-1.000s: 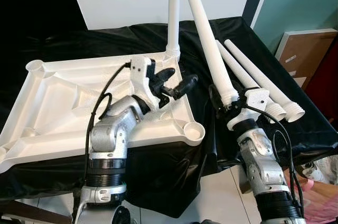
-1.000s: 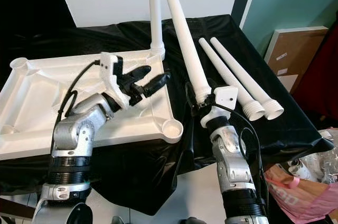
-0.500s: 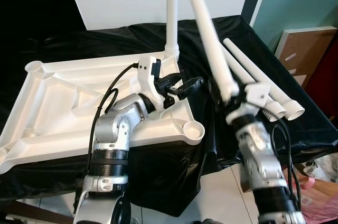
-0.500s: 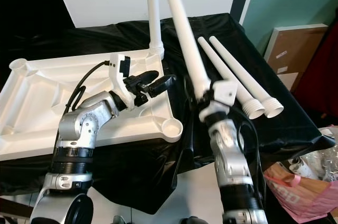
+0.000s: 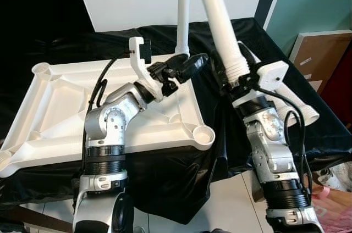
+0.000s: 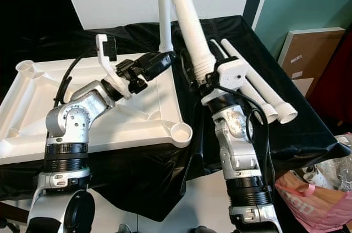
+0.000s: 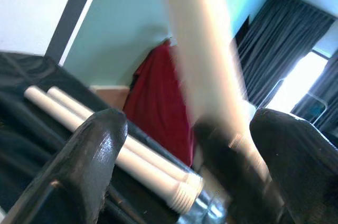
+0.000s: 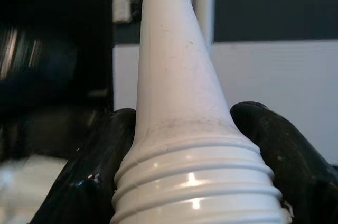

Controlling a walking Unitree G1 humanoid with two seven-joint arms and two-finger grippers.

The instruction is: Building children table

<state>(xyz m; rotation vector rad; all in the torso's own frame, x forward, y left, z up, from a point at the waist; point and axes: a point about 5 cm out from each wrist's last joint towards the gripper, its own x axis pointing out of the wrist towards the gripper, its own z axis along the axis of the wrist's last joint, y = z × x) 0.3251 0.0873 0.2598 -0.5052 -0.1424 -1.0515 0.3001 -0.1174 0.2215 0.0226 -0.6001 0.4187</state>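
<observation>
The white tabletop (image 5: 60, 112) lies upside down on a black cloth. One white leg (image 5: 183, 18) stands upright in its far right corner socket. My right gripper (image 5: 232, 79) is shut on a second white leg (image 5: 217, 13) just above its threaded end, which is held steeply tilted above the cloth beside the tabletop's right edge. In the right wrist view the fingers (image 8: 90, 182) clamp the threaded collar. My left gripper (image 5: 184, 67) hovers open over the far right corner, close to both legs, with nothing between its fingers (image 7: 95, 150). Two spare legs (image 5: 300, 109) lie on the cloth at right.
An empty socket (image 5: 204, 134) sits at the tabletop's near right corner, another (image 5: 39, 69) at the far left. A brown board (image 5: 322, 57) leans on the teal wall at right. A pink bag (image 6: 313, 200) lies on the floor, lower right.
My right gripper has raised the held leg, its threaded end now higher and nearer the upright leg. My left gripper has risen off the tabletop toward the far right corner.
</observation>
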